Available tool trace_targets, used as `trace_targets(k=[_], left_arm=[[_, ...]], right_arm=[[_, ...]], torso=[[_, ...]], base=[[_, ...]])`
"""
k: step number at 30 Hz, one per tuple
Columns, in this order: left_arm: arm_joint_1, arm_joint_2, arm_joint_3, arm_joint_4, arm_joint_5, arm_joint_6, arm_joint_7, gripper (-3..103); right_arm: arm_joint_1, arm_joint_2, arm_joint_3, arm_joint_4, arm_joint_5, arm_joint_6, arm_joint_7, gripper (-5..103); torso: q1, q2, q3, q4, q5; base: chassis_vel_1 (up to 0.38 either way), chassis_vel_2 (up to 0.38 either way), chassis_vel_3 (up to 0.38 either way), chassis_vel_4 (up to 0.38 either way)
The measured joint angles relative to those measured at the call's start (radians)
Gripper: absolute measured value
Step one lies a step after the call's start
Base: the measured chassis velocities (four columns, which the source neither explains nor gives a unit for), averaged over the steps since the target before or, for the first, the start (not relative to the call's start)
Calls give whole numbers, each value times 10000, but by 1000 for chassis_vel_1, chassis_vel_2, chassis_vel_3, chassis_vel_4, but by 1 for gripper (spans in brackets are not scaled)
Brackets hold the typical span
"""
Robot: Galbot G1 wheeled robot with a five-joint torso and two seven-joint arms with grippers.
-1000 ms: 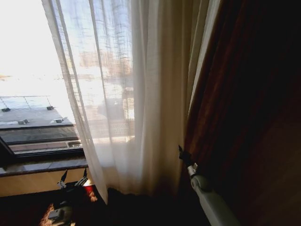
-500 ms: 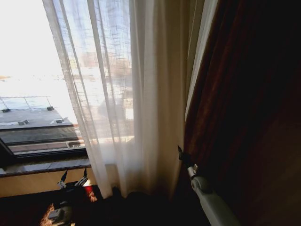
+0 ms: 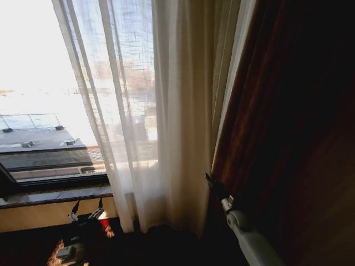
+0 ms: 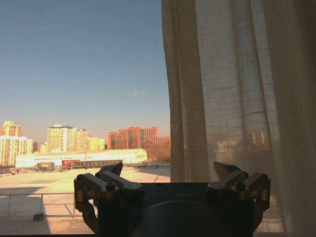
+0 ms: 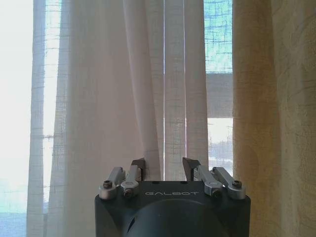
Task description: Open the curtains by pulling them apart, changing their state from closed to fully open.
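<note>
Sheer white-cream pleated curtains hang bunched right of centre in the head view, floor-length, see-through against bright daylight. Beside them on the right, a dark reddish-brown heavy drape. Uncovered window pane on the left, above a dark window sill.

Right gripper raised at the seam where sheer fabric meets the drape; in the right wrist view its fingers stand apart, a fold of sheer fabric between the tips, contact not clear.

Left gripper low near the sill, left of the curtains' edge; fingers spread wide, holding nothing, curtain edge to one side.
</note>
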Motion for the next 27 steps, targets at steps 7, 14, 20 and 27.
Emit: trace_targets(k=[7,14,20,27], left_arm=[[0,0,0,0,0,0,0,100],[0,0,0,0,0,0,0,100],[0,0,0,0,0,0,1,100],[0,0,1,0,0,0,1,100]], right_arm=[[-595,1,204,316,-326,72,-134,68],[-827,55,338,412,-683,226,-426,90],[-903,24,349,584,-727,259,-490,100],[-975,-5,365,717,-826,294,-584,100]], torso=[[0,-1,0,0,1],[0,0,0,0,0],[3,-1,0,-1,1],[2,-1,0,-2,1]], base=[[0,0,0,0],[0,0,0,0],[26,5,-23,-3],[174,62,-162,-72]])
